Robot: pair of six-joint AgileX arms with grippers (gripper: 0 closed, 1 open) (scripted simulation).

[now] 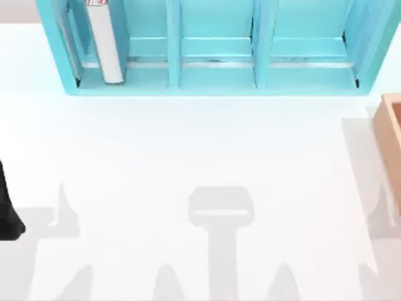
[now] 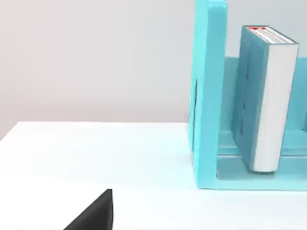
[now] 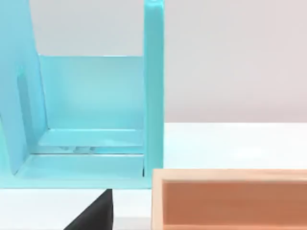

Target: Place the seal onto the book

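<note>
The teal-blue hardcover book [image 1: 105,41] with white spine and small red print stands upright in the leftmost compartment of the big light-blue compartment shelf [image 1: 213,84], which runs along the far edge of the white desk [image 1: 200,144]. The book's long axis is vertical, spine facing the near edge, so only its narrow top edge faces upward.

No small orange-tan seal with a red knob can be made out on the open desk surface. A tan wooden open-topped box [image 1: 391,141] sits at the desk's right edge, just in front of the shelf's right end, and its inside is mostly hidden.

Part of the left arm [image 1: 9,207] shows at the desk's left edge, toward the near side; whether either claw is wide or narrow cannot be told.

By my judgement the left arm is nearer the book, which lies ahead of it toward the far-left corner, while the right arm is nearer the box.
</note>
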